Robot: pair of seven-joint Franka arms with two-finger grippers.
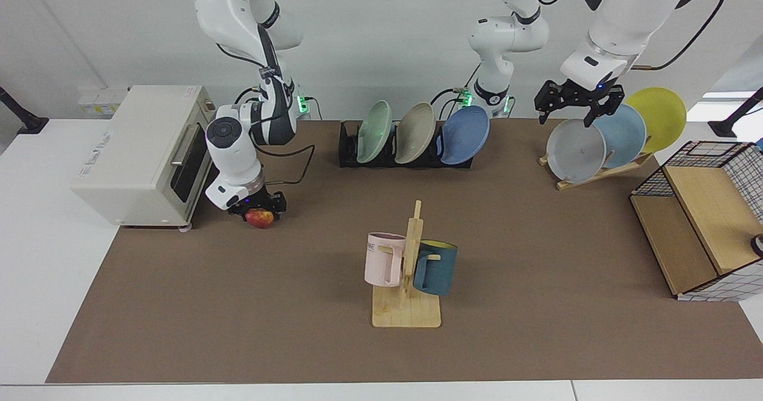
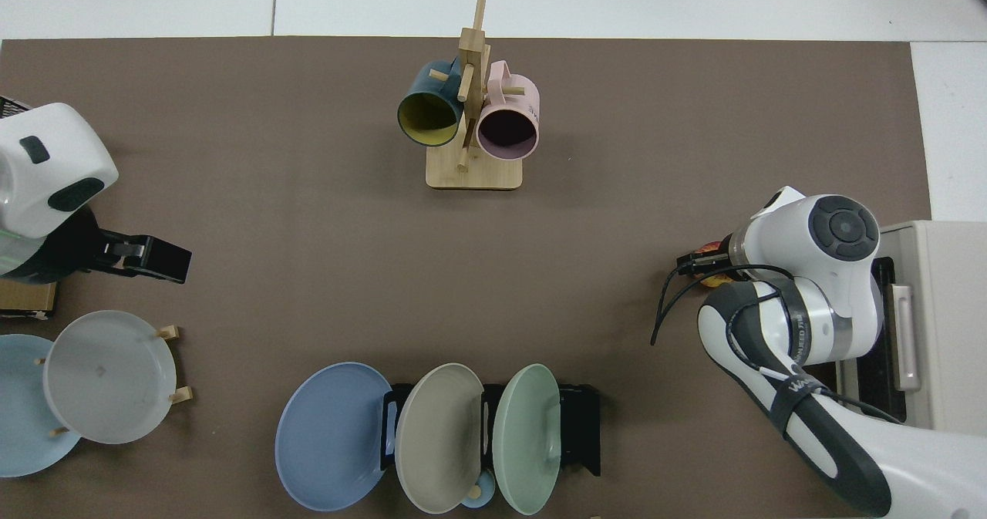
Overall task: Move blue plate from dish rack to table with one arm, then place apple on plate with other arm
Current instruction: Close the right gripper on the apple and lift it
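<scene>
Right gripper (image 1: 259, 205) sits down over the apple (image 1: 260, 217) on the desk (image 1: 238, 305), fingers straddling it; whether they clamp cannot be told. Left gripper (image 1: 577, 104) waits, fingers apart, above the grey plate (image 1: 575, 151). Blue plate (image 1: 464, 135) stands in the dish rack (image 1: 349, 151).

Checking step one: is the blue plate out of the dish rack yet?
Still in. The blue plate stands on edge at the end of the dish rack, beside the beige plate; neither gripper is at it.

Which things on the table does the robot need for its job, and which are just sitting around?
Needed:
- blue plate, in the dish rack
- apple, under the right claw
- table
- left claw, above the grey plate

Just sitting around:
- green plate, beige plate
- sky-blue plate, yellow plate
- mug tree
- toaster oven
- wire shelf
</scene>
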